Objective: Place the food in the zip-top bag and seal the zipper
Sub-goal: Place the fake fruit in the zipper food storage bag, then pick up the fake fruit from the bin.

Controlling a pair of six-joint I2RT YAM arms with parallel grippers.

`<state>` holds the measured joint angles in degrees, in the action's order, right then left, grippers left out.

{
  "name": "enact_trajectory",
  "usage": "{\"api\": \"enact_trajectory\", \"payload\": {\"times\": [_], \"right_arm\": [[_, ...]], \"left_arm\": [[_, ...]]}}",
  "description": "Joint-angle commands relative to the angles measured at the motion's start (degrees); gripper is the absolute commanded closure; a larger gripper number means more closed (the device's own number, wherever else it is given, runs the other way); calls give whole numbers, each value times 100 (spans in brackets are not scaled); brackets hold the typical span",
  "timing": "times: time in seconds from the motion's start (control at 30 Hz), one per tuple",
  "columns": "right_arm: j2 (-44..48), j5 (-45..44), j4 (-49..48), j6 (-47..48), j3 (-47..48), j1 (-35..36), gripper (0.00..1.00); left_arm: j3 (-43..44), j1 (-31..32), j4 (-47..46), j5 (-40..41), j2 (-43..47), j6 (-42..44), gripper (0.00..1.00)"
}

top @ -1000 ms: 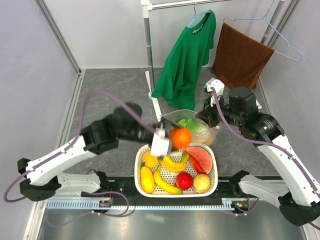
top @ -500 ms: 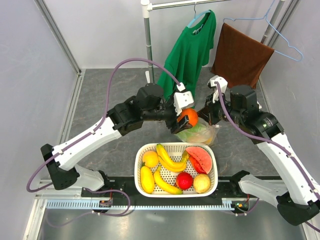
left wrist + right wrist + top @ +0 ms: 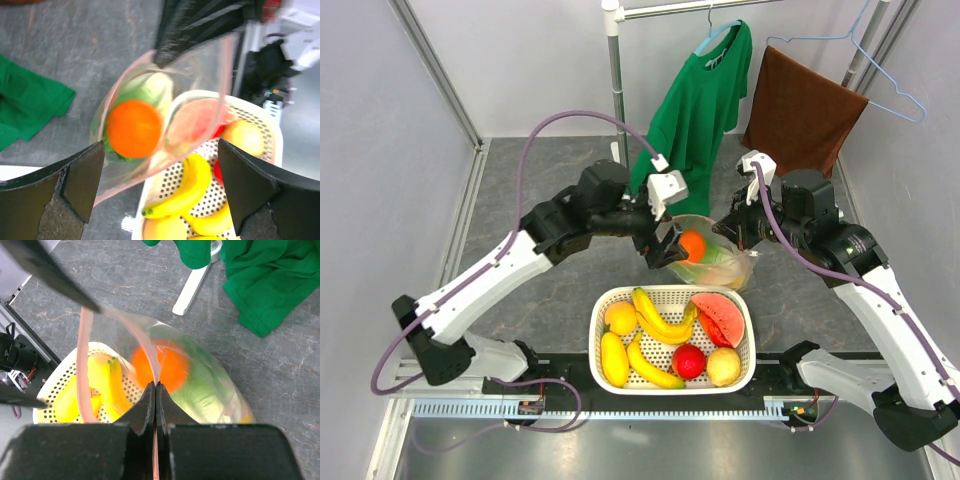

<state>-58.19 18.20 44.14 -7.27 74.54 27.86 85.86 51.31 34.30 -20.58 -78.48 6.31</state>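
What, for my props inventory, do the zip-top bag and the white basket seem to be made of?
Zip-top bag: thin, soft clear plastic film, glossy; the orange shows through it and it sags. White basket: probably rigid moulded plastic, matte; regular rows of small holes.

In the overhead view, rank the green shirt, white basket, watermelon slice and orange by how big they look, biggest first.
1. green shirt and white basket: too alike to rank, and the hanging shirt may sit nearer the camera.
2. watermelon slice
3. orange
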Motion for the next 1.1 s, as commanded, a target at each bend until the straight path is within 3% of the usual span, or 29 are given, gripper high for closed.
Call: {"api": "enact_trajectory", "payload": {"times": [0.0, 0.1, 0.13, 0.17, 0.23, 0.3, 0.4, 0.67, 0.9, 1.07], "right_arm": [[19, 105, -213, -12, 95, -26, 100], [1, 123, -222, -3, 96, -35, 100], [1, 131, -222, -3, 95, -35, 100], [1, 149, -222, 6, 87, -35, 100], [-16, 158, -213, -3, 78, -52, 100], [-25, 158, -213, 6, 87, -43, 100], [-25, 184, -186, -3, 104, -61, 100], [10, 272, -143, 6, 43, -79, 100], [45, 351, -143, 6, -63, -96, 100], [71, 413, -134, -38, -89, -105, 100]], "left_arm": [[-210, -51, -180, -1088, 728, 10, 0], [-526, -60, -117, -1438, 1017, 509, 0], [-753, -51, -126, -2171, 1114, 764, 0], [-877, 36, -134, -2352, 1202, 1167, 0], [-1141, 633, 40, -2135, 1256, 1626, 1], [-1317, 1255, 356, -1864, 1142, 2601, 4], [-1808, 1828, 402, -1565, 1002, 3691, 8], [-2882, 2102, -185, -1519, 334, 6073, 12], [-2777, 2111, -511, -1651, -554, 6822, 0], [-2698, 2216, -820, -1739, -967, 6980, 0]]}}
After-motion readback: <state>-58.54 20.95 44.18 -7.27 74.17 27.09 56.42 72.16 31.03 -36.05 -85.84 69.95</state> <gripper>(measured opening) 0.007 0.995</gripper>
